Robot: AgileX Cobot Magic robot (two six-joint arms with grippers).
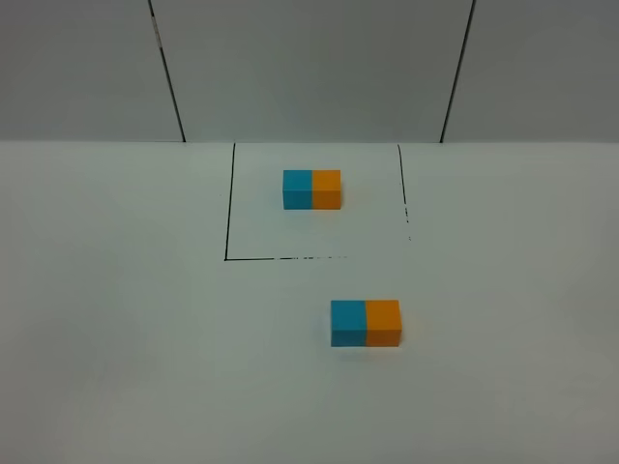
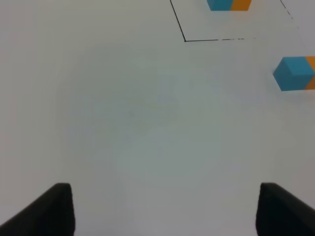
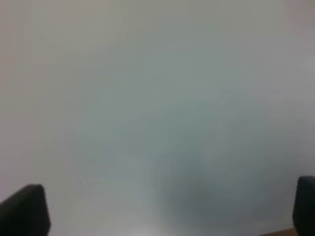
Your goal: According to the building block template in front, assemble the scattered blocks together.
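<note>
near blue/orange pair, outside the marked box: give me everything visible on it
The near pair is a cyan-blue cube and an orange cube, equal in size, plain and matte, no markings visible. They sit flush side by side, blue on the left in the high view, forming one short bar flat on the white table. It lies outside the black outline, nearer the camera than the template, same colour order. Neither gripper touches it. The left wrist view catches its blue end.

right gripper point(image 3: 167, 211) | jaws wide apart, nothing between | below: bare white table point(image 3: 157, 98), blurred
</note>
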